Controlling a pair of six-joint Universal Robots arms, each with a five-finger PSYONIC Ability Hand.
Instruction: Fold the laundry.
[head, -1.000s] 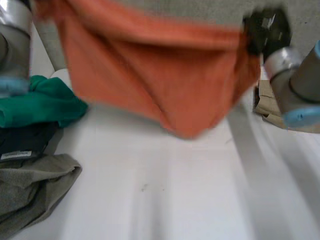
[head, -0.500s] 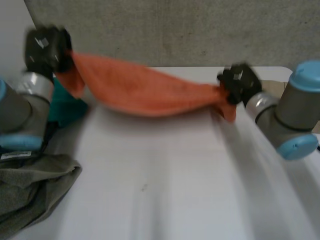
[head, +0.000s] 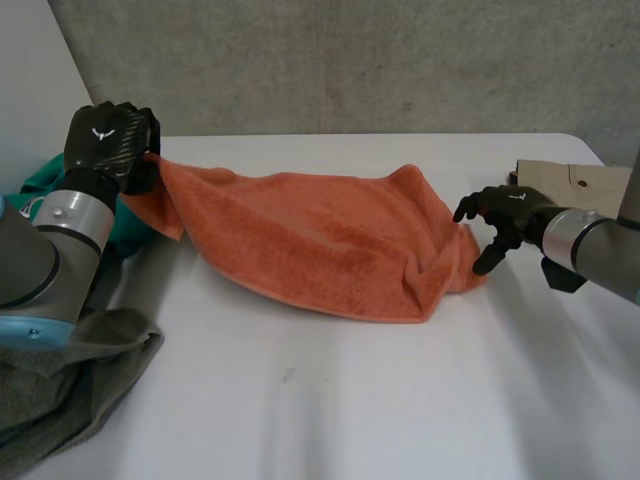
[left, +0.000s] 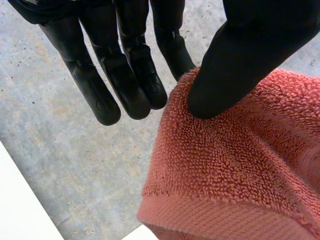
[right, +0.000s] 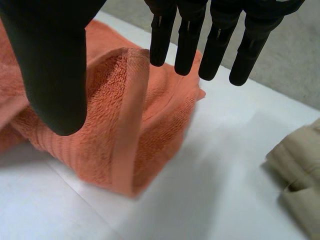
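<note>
One grey-green garment (head: 60, 380) sits nearest, at the desk's (head: 350, 400) left. Mid-desk, the orange towel (head: 320, 240) lies bunched. The left hand (head: 105, 140) pinches its raised corner, thumb against fingers (left: 135, 85). The right hand (head: 505, 215) hovers just beside the other end, fingers spread, holding nothing. Beyond, folded beige cloth (head: 580, 185).

The towel (head: 330, 240) is coloured plain orange, with a looped pile and a smooth woven band along its hem. The left hand (head: 105, 140) and the right hand (head: 505, 215) are finished in black; a small white mark is carried on the back of the left hand. The table (head: 350, 400) is white. A green cloth (head: 32, 183) is seen at the left edge of the frame, a grey-green garment (head: 60, 390) at the lower left and a beige cloth (head: 580, 185) at the right. The wall (head: 350, 60) is speckled grey.
</note>
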